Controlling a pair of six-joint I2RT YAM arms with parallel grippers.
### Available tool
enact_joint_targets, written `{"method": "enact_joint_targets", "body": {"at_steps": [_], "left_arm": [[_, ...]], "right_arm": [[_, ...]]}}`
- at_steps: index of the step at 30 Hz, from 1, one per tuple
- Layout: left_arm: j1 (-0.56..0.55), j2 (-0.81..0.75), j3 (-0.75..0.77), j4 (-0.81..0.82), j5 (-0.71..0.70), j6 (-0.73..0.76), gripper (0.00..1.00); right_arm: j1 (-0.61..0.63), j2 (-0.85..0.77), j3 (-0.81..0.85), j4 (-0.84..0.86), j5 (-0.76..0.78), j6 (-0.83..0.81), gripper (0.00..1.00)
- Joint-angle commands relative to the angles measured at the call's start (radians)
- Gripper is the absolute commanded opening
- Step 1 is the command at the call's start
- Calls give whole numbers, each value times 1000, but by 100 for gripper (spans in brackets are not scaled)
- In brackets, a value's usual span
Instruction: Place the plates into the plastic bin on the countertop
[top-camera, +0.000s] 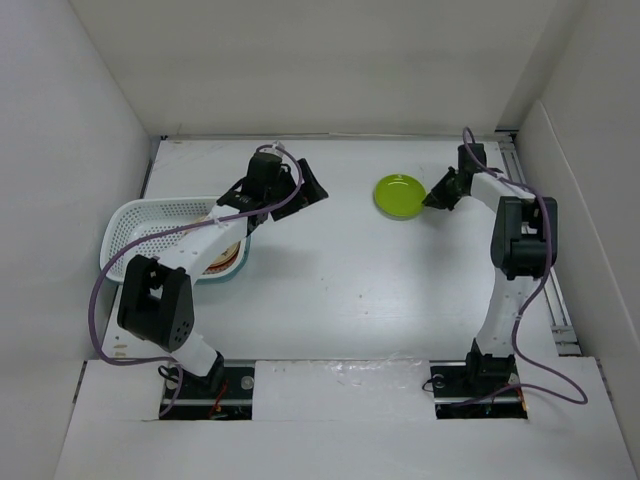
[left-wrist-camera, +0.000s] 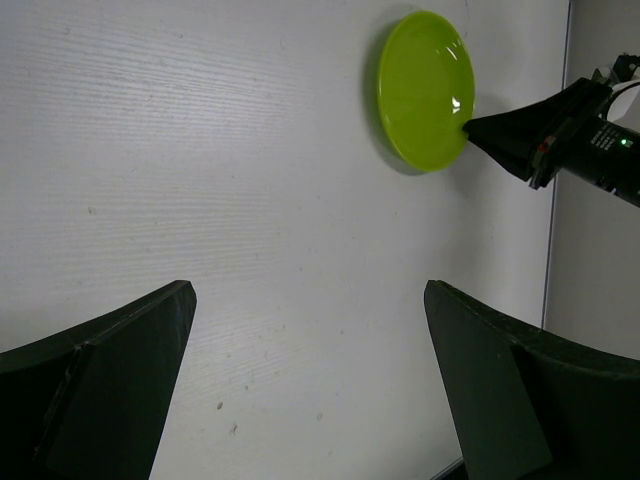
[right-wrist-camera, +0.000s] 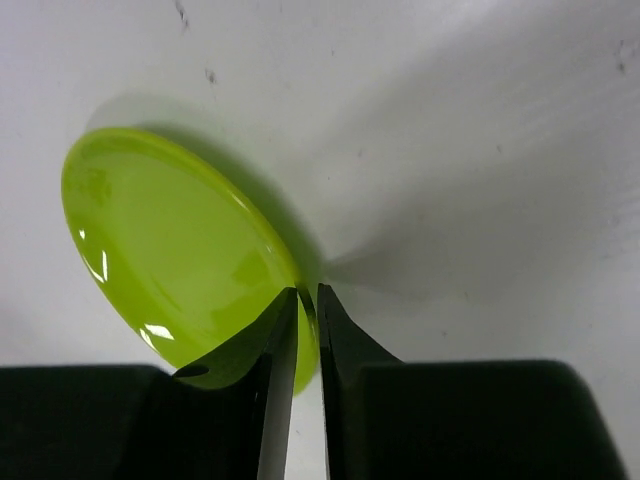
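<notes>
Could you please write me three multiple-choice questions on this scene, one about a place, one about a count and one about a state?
1. Relative to the plastic bin, where is the lime green plate?
A) inside it
B) to its right, at the right hand
C) behind it

2. How many plates lie on the countertop outside the bin?
A) one
B) three
C) five

3. How is the left hand?
A) shut on a plate
B) open and empty
C) shut on the bin's rim

Answers:
1 B, the right hand pinches the plate's rim.
2 A, only the green one shows there.
3 B, its fingers stand wide apart over bare countertop.
</notes>
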Motion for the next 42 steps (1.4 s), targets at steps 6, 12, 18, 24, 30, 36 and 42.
{"method": "enact_joint_targets", "body": {"at_steps": [6,12,18,24,30,36,42], "left_arm": [[2,8,40,23,2,24,99],[2,8,40,23,2,24,99],[2,17,40,41,20,24,99],[2,68,8,121,98,24,99],[2,117,-12,259,204,34,99],[-7,174,-1,357,342,25,99],[-16,229,57,307,315,35,99]], "right_arm": [[1,55,99,-100,30,-36,22],[1,83,148,-153,51,-80,32],[1,104,171,-164,51,-91,10],[21,92,193,-146,31,-82,0],[96,-135,81,-92,33,-60,0],[194,-331,-59,-37,-1,-79,0],[277,-436,-148,60,-185,-57,0]]}}
